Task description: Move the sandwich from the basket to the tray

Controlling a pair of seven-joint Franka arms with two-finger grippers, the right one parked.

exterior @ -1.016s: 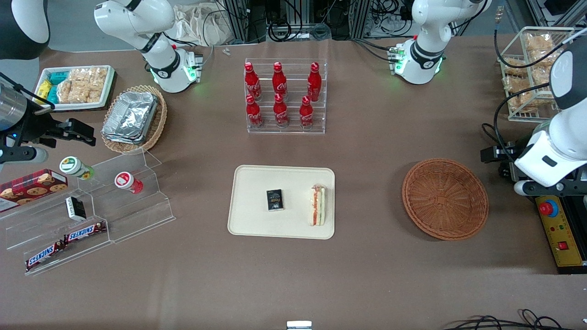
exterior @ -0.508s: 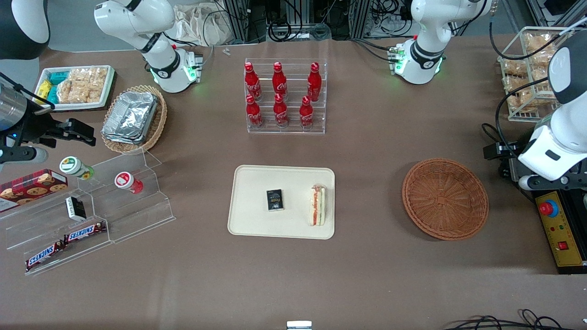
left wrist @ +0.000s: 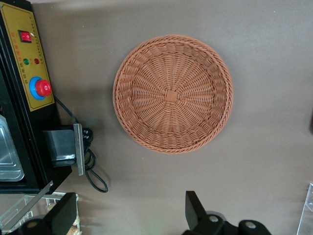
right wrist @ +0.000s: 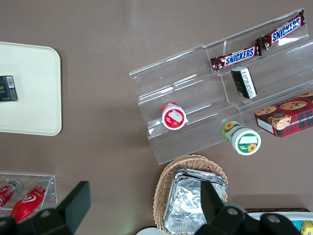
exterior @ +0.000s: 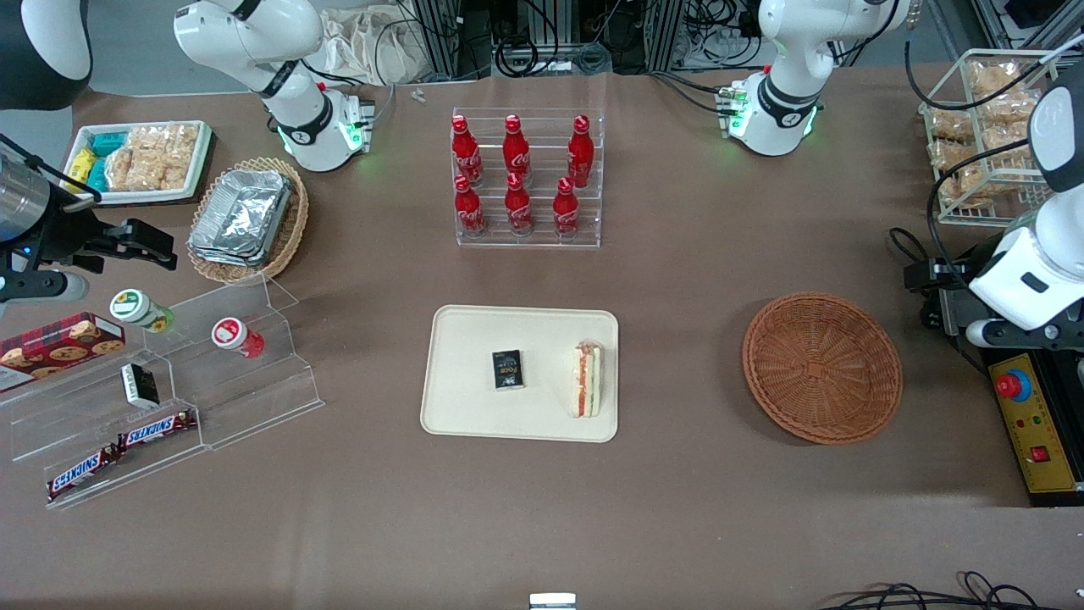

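End effector (left wrist: pixel 129 215), fingers spread and holding nothing, hangs above the surface beside the empty basket (left wrist: pixel 172 93); sandwich (exterior: pixel 586 379) lies on the tray (exterior: pixel 461 415), well apart, so a clean upward retreat suffices.

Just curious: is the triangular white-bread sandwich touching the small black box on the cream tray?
Apart. Front view shows bare tray between sandwich and box.
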